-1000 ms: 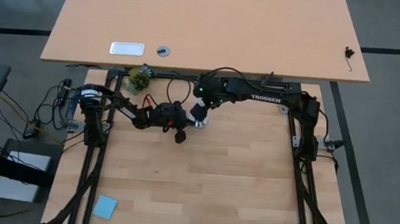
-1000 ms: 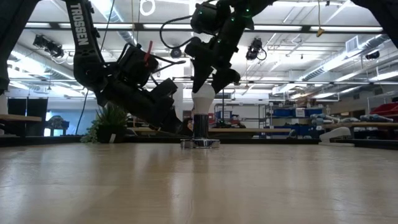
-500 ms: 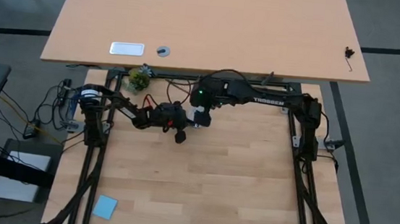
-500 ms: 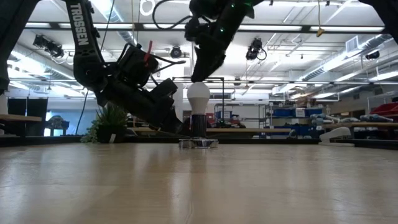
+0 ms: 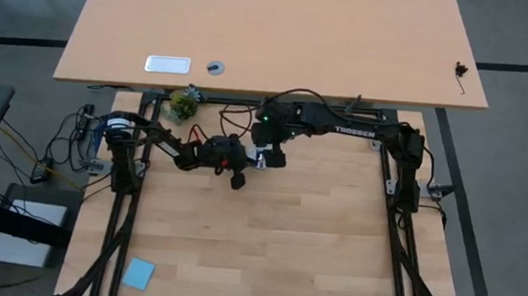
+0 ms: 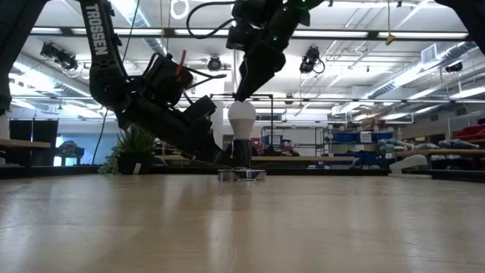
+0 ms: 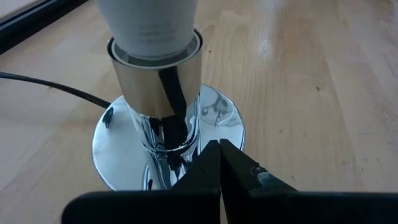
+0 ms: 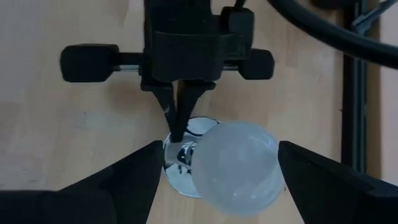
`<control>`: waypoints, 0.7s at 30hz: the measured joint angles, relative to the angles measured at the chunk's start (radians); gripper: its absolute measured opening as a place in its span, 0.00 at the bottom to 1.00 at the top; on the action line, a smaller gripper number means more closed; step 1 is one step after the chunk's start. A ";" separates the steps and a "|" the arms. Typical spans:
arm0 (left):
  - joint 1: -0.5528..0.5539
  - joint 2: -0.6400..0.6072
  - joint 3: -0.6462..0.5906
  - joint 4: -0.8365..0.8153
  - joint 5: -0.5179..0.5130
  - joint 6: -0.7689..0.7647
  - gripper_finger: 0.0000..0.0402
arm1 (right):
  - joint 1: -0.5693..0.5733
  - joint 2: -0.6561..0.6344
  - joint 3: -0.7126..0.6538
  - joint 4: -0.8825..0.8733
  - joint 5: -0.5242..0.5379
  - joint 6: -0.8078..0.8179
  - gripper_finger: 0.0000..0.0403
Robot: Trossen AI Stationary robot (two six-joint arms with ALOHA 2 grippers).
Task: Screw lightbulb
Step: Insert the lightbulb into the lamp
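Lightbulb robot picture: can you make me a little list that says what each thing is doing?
lightbulb: white, upright in the socket
socket: shiny silver holder on a round base, black cord leading off
right gripper: open, above the lightbulb, one finger on each side, not touching
left gripper: shut, beside the socket, just above its base
table: light wood
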 joint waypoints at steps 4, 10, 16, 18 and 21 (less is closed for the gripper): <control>0.000 0.000 0.000 0.000 0.000 0.000 0.00 | -0.010 0.000 0.000 0.001 -0.008 -0.005 0.79; 0.000 0.000 0.000 0.000 0.000 0.000 0.00 | -0.020 0.000 0.000 0.008 -0.013 -0.005 0.78; 0.000 0.000 0.000 0.000 0.000 0.000 0.00 | -0.022 0.000 0.000 0.008 -0.014 -0.005 0.78; 0.000 0.000 0.000 0.000 0.000 0.000 0.00 | -0.022 0.000 -0.010 0.021 -0.014 -0.005 0.78; 0.000 0.000 0.000 0.001 0.000 0.000 0.00 | -0.024 0.002 -0.041 0.037 -0.014 -0.007 0.77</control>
